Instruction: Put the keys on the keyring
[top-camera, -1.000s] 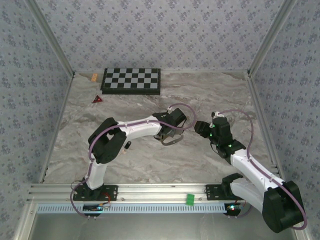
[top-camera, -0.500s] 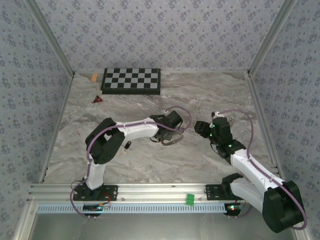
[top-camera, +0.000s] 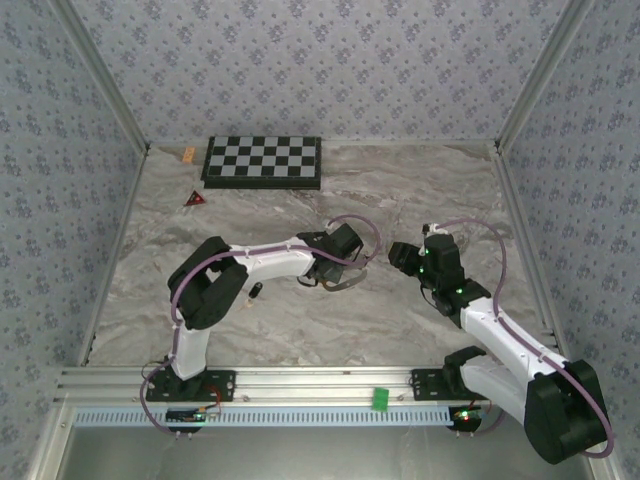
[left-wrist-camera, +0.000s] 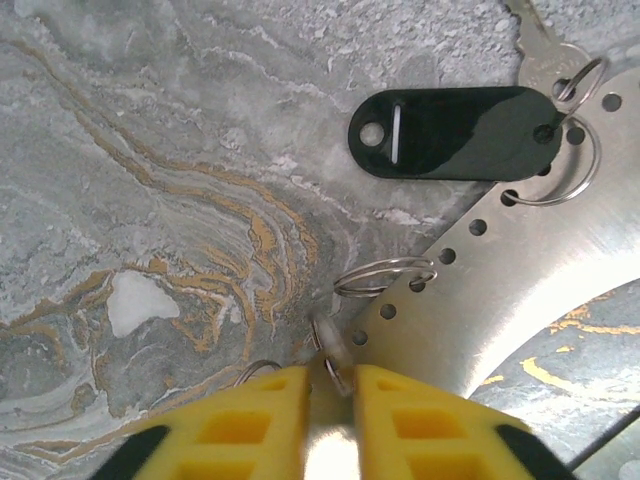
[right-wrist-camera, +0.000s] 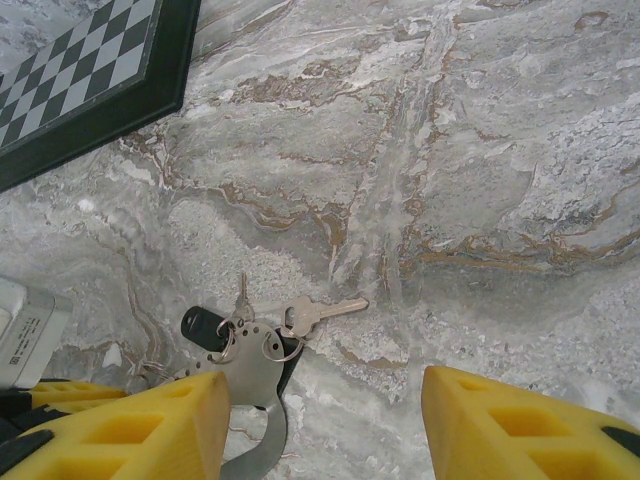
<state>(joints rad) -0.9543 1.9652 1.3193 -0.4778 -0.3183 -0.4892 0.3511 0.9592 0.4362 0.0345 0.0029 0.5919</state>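
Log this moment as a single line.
left hand: pinched on small wire ring at perforated plate edge | right hand: open above marble table, holding nothing | silver key: lying flat on table

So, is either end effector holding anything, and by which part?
The left end effector pinches a small silvery metal piece at its near end; what it is cannot be told. The right end effector is open, holding nothing.

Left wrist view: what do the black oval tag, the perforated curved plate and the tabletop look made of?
Black oval tag: probably plastic, smooth with soft sheen. Perforated curved plate: metal, silvery brushed glare. Tabletop: marble-look, grey with gold veins; real stone or print, cannot tell.
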